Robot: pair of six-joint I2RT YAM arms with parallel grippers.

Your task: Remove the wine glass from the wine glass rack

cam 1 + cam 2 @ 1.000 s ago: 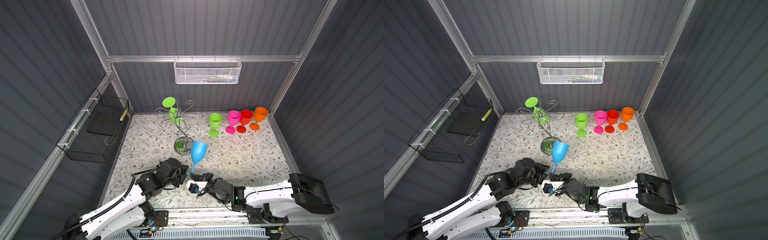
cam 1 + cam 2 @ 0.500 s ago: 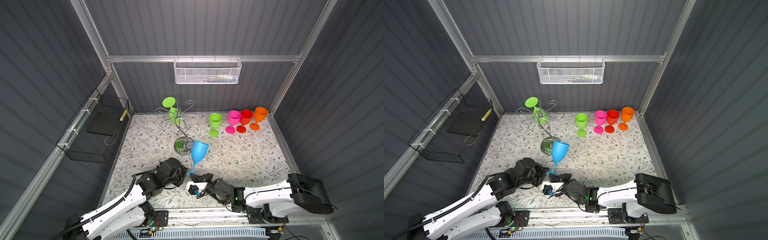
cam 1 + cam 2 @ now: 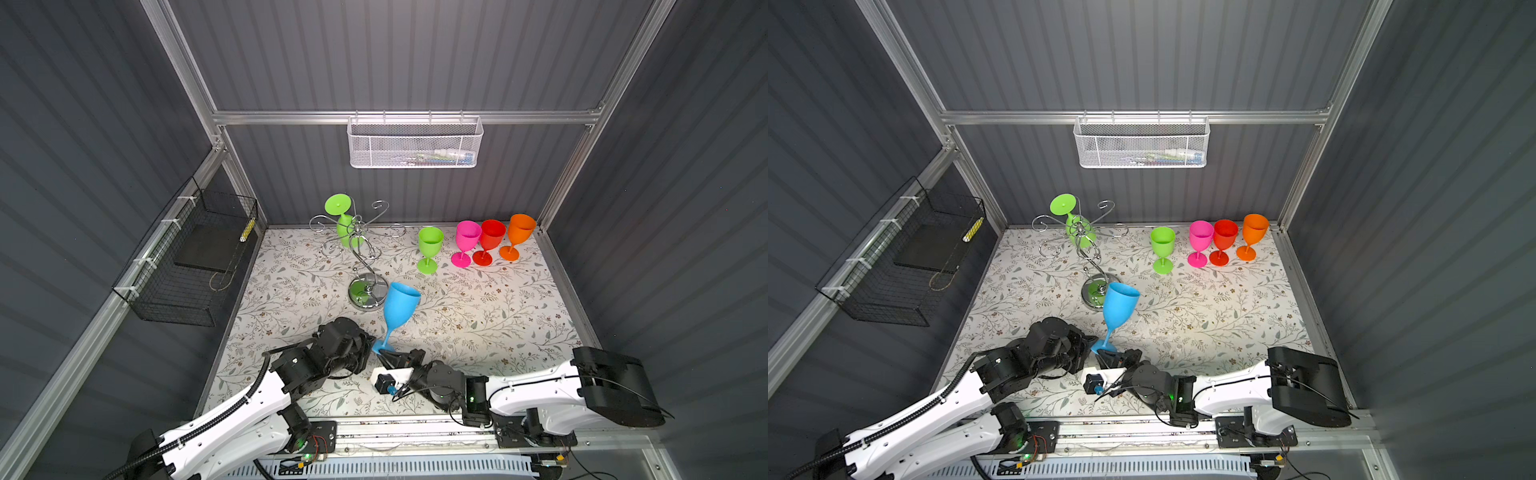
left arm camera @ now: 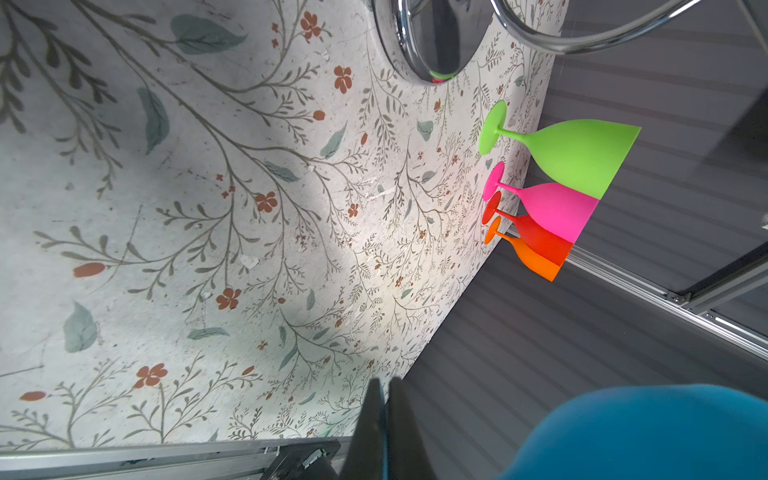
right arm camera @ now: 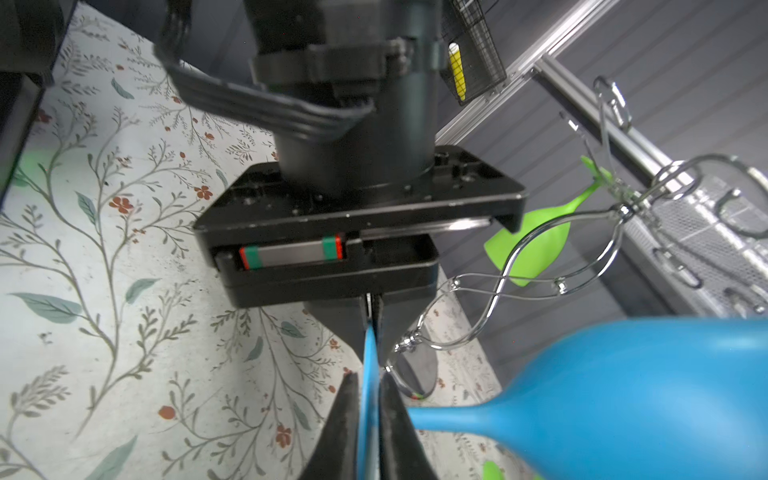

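Right wrist view, Mia: who has the blue wine glass point(image 5: 623, 395)?

Its foot point(image 5: 368, 361) stands edge-on, Jon. The left gripper point(image 5: 372, 318) is clamped shut on one side of the rim. The right gripper point(image 5: 368, 380) has a finger on each face of the opposite side. Whether it presses or merely flanks it, I cannot tell.

So both arms are at the foot. Which way does the glass run from there?

Stem and bowl lean up and away from both grippers. In a top view they lean toward the round base of the wine glass rack point(image 3: 364, 293), with the mouth uppermost. The glass appears held above the table point(image 3: 478, 324) and touches none of the rack's wire, as far as I can see.

Then it's off the rack?

I judge so. The next move turns on that tilt. Whichever arm ends up with it must bring the bowl upright without brushing the rack just beyond. Farther back, a lime-green glass point(image 3: 347, 228) hangs foot-up on a scroll arm.
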